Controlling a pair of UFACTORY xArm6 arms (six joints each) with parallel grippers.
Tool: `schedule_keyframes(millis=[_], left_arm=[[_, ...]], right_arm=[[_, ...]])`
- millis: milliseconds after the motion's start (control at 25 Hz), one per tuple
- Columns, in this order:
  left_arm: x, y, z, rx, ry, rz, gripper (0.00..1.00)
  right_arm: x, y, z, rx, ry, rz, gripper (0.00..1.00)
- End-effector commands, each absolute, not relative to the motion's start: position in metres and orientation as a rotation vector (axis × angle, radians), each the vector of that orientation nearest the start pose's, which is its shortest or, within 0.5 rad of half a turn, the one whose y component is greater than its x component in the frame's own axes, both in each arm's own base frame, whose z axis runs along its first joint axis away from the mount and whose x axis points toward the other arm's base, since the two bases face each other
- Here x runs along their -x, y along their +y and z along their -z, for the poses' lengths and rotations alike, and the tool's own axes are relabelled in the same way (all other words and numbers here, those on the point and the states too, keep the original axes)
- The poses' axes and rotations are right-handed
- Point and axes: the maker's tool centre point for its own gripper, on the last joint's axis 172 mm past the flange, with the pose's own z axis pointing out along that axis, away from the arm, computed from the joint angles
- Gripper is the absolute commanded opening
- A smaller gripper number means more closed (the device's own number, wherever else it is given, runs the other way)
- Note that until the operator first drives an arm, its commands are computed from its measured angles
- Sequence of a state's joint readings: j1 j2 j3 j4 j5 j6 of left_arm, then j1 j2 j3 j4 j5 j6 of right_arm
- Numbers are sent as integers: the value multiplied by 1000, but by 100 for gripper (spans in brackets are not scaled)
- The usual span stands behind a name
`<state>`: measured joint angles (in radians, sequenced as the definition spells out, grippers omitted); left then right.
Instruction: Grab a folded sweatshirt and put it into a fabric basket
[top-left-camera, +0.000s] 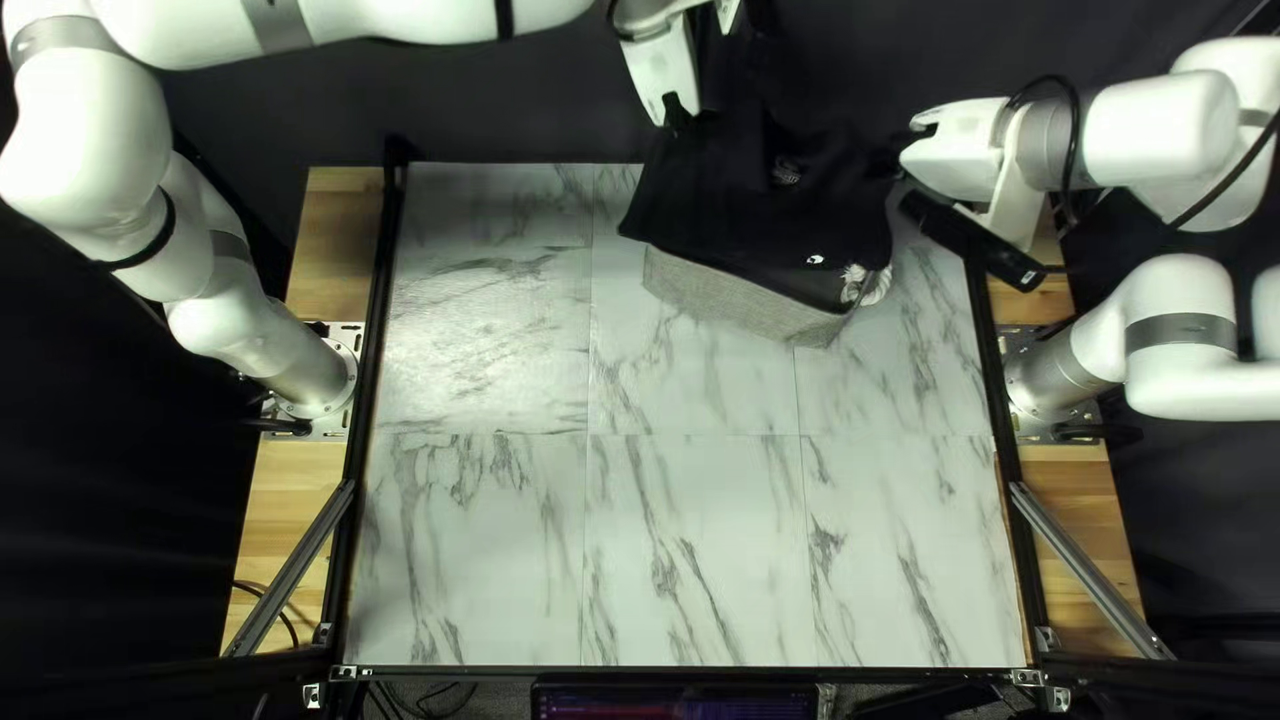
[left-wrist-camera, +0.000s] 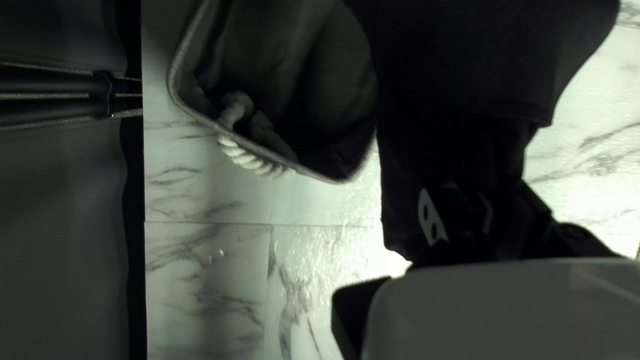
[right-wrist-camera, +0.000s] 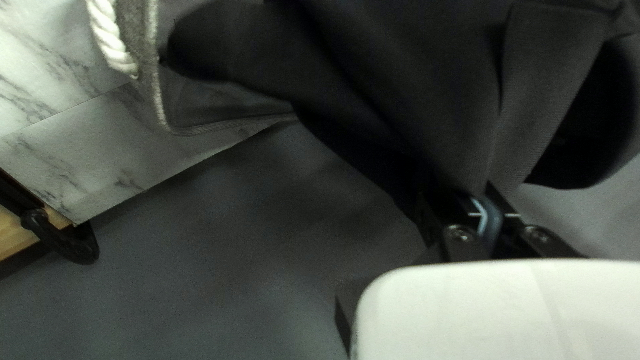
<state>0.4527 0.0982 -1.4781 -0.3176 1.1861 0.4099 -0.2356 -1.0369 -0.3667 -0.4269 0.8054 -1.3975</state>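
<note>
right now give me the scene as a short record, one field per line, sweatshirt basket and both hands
sweatshirt: black, small white mark on the front, hanging over the basket, not settled inside
basket: grey fabric, upright near the table's far edge, mouth partly covered
handle: white rope at the basket's rim
left hand: against the sweatshirt, grip hidden by dark cloth
right hand: shut on the sweatshirt
table: marbled white top
</note>
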Motion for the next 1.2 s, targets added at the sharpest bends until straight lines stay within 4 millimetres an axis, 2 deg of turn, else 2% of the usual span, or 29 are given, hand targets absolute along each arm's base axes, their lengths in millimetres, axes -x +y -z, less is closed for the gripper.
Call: schedule_keyframes(millis=[40, 240, 480, 560, 720, 840, 1200], left_arm=[[-549, 203, -305, 3292, -197, 513, 0], [-564, 218, -304, 3291, -169, 499, 0], [-584, 226, -281, 3307, -142, 485, 0], [-588, 227, -271, 3313, -135, 482, 0], [-592, 230, -251, 3327, -132, 472, 0], [-588, 230, -244, 3334, -134, 467, 0], [-561, 232, -243, 3338, -159, 496, 0]], right_arm=[[-319, -144, -290, -1908, 1532, -177, 0], [-309, -152, -289, -1924, 1523, -183, 0], [-293, -159, -287, -1933, 1511, -185, 0], [-290, -160, -281, -1938, 1509, -189, 0], [-293, -162, -256, -1953, 1510, -194, 0], [-298, -165, -246, -1960, 1513, -198, 0], [-319, -184, -237, -1961, 1510, -205, 0]])
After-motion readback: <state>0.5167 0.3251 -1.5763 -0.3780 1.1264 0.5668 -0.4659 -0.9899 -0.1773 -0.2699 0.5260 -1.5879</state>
